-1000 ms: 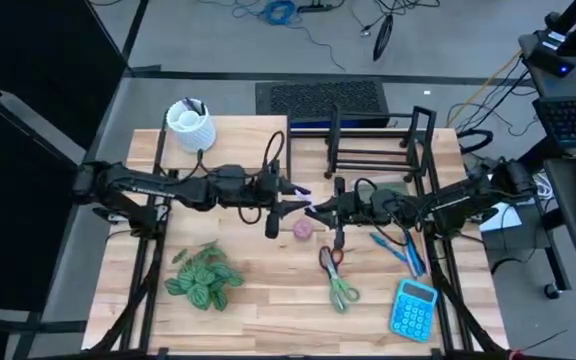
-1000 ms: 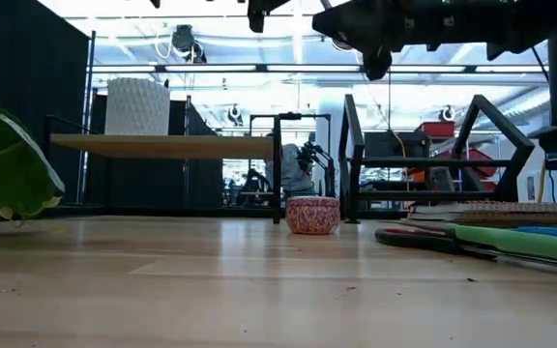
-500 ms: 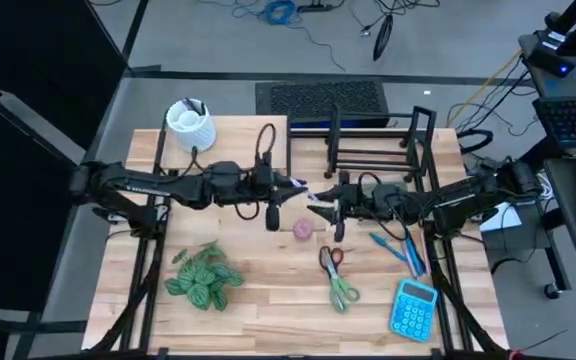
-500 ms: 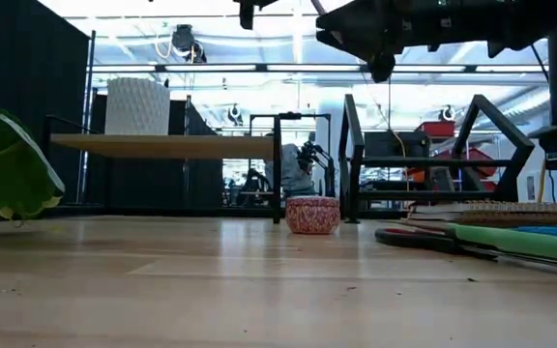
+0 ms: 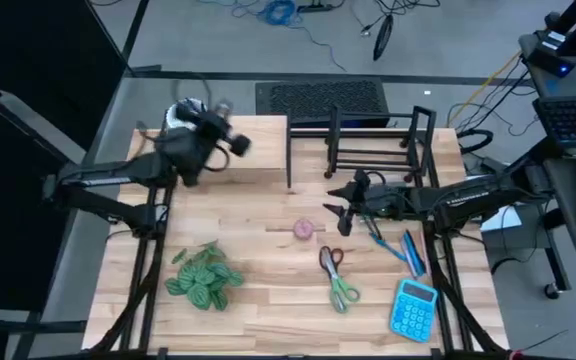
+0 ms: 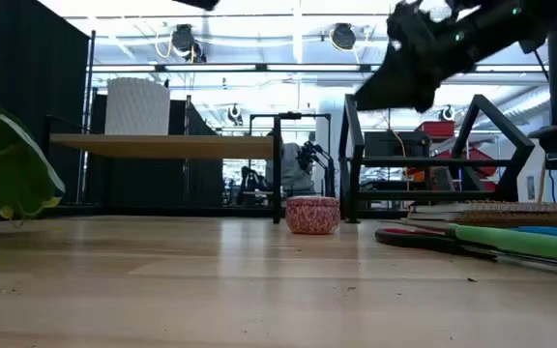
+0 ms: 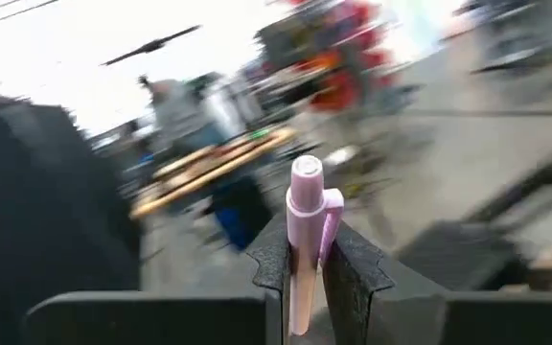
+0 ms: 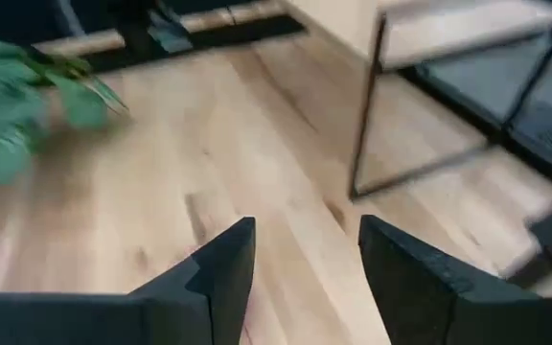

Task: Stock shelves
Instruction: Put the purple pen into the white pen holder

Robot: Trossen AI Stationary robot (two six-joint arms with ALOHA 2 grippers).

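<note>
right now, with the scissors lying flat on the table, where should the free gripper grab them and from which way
Judging by the high view, the scissors lie flat with handles toward the rack and green blades toward the table's front edge. Best bet: the open right gripper comes straight down and pinches across the narrow neck just below the handle loops, where the two halves cross. Nothing crowds that spot.

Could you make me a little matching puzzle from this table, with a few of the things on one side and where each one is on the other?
Things:
1. pink pen
2. white holder
3. small pink bowl
4. blue calculator

Places:
A. on the pale-wood riser shelf
B. on the table's near right corner, beside the scissors
C. clamped between the left gripper's fingers
D. on the bare table in the middle, near the open right gripper

Pairs: 1-C, 2-A, 3-D, 4-B
</note>
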